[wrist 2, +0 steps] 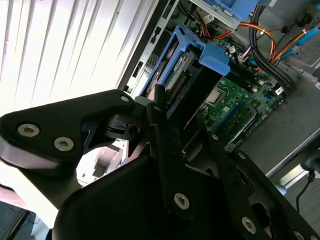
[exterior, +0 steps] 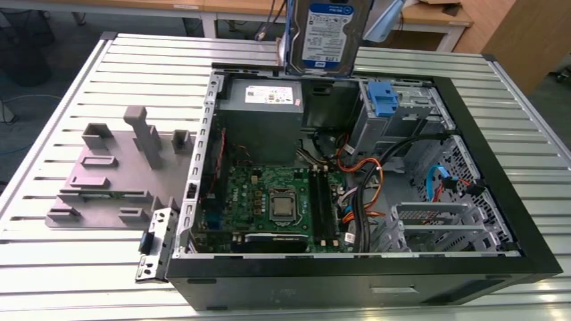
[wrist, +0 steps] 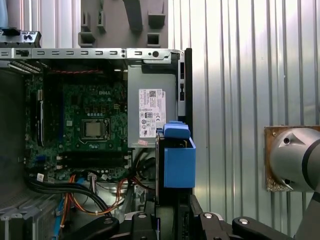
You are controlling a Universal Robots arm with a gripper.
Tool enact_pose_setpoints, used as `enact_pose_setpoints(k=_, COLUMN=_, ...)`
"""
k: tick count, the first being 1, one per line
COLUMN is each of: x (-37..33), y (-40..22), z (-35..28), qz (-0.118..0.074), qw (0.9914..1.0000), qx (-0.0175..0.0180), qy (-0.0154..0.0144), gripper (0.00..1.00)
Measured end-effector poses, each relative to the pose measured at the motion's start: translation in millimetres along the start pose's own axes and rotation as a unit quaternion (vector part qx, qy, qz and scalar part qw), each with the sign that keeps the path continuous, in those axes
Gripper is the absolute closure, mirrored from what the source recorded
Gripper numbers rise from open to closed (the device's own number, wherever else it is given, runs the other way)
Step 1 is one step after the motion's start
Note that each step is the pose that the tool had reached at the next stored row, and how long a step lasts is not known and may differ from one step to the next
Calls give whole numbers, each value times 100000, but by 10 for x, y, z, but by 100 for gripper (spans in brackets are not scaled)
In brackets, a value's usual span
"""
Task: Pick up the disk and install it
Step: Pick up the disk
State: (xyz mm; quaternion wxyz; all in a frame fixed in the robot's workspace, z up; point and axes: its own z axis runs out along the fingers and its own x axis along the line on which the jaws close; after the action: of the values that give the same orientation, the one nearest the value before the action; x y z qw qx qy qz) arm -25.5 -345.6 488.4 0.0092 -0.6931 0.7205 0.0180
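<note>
Slatted metal table [exterior: 71,67], open case [exterior: 499,180] | gripper [wrist 2: 180,107]: clamped on disk [exterior: 328,33], aloft at exterior view's 12 o'clock | risk: tilted entry jamming rails, snagging cables [exterior: 366,164]

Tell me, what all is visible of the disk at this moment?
The disk is a flat silver-metal rectangle with a white-and-blue label and blue plastic side rails. It hangs upright in the air above the open computer case, clear of it as far as shows. The gripper holds it by one end.
</note>
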Motion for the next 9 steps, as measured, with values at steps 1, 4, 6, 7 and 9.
enact_pose_setpoints(k=1, x=-1, y=-23, z=1, qz=-4, qw=100000, qx=1, qy=0, gripper=65)
enact_pose_setpoints(k=4, x=-3, y=-90, z=5, qz=1, qw=100000, qx=1, qy=0, gripper=65)
enact_pose_setpoints(k=6, x=-5, y=-129, z=9, qz=-4, qw=100000, qx=0, qy=-2, gripper=65)
enact_pose_setpoints(k=7, x=-5, y=-143, z=12, qz=1, qw=100000, qx=1, qy=-4, gripper=65)
enact_pose_setpoints(k=9, x=-5, y=-161, z=19, qz=0, qw=100000, qx=3, qy=-1, gripper=65)
